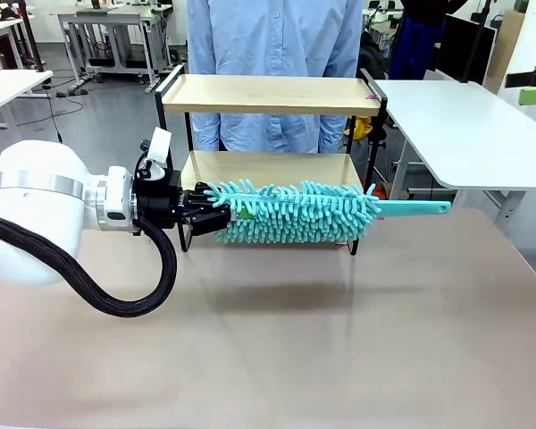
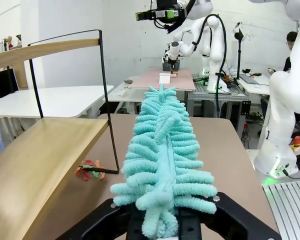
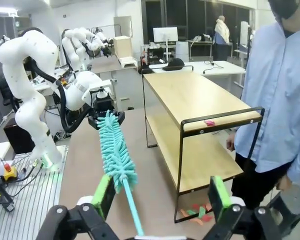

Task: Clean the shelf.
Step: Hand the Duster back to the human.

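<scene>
left hand (image 1: 216, 217) pinching duster (image 1: 295, 213) level, to sweep shelf (image 1: 270, 94) at 12 o'clock | right hand (image 3: 160, 197) spread, handle freed

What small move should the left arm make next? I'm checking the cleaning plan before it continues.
Probably lift the duster toward the shelf's top board: the left gripper is shut on its fluffy end, the right gripper is open and clear of the handle, and a pink scrap lies by the top board's end rail.

Left end effector (image 2: 162, 227) clamped on teal chenille duster (image 2: 162, 160), pointing away over worktop (image 2: 230, 150). Shelf (image 2: 45, 150) just left. Coloured scraps (image 2: 90, 170) by its leg.
</scene>
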`<control>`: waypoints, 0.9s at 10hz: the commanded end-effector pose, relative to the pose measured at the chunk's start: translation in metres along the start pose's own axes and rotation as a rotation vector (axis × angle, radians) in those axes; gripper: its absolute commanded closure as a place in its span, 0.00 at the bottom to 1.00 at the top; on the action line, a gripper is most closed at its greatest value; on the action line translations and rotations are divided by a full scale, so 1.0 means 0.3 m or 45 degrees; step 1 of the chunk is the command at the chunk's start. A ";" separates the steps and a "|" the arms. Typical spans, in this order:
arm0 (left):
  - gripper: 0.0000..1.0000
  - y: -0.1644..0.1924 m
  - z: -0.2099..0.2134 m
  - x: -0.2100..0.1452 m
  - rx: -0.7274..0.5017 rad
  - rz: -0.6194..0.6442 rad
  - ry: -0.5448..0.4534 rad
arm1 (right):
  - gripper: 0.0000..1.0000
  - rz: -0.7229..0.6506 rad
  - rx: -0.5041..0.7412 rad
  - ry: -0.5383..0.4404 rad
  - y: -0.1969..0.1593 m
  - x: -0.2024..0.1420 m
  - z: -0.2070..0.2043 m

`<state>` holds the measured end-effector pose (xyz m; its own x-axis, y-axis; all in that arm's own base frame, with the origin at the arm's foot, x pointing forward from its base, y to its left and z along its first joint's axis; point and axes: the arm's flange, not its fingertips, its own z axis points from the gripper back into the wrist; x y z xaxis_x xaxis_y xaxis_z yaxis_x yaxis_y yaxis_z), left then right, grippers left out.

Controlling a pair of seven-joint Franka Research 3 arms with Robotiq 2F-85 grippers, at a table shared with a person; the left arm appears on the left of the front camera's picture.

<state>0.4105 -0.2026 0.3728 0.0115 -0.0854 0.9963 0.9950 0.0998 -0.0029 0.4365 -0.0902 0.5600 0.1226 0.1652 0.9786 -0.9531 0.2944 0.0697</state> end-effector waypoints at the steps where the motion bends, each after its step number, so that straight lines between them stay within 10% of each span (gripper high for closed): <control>1: 0.83 -0.011 0.018 0.049 0.016 0.001 0.003 | 0.00 -0.008 -0.009 0.019 0.003 0.017 0.008; 9: 0.83 -0.068 0.494 0.697 0.432 0.081 -0.232 | 0.00 -0.008 -0.009 0.019 0.003 0.017 0.008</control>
<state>0.3800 -0.0857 0.5877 0.0131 0.0645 0.9978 0.9303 0.3650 -0.0358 0.4362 -0.0915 0.5613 0.1250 0.1769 0.9763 -0.9509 0.3022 0.0670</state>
